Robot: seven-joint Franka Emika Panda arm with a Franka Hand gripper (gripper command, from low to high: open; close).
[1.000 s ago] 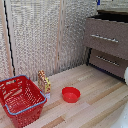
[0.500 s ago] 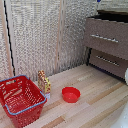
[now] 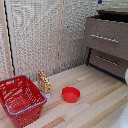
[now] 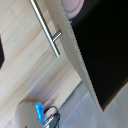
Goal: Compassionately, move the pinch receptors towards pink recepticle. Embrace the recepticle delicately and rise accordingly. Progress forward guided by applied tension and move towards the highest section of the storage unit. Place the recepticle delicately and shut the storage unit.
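In the exterior view the storage unit point(image 3: 106, 42) stands at the right behind a counter point(image 3: 95, 97) with a red bowl point(image 3: 70, 94) and red basket point(image 3: 20, 99), while the wrist view shows the highest section point(image 4: 67, 37) pulled open, the pink recepticle point(image 4: 75, 6) at its edge, the jaws' state impossible to tell.

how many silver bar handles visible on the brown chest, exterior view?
2. One long silver bar handle on the upper drawer front of the dark brown wooden chest, one on the drawer below. More may be hidden past the frame edge.
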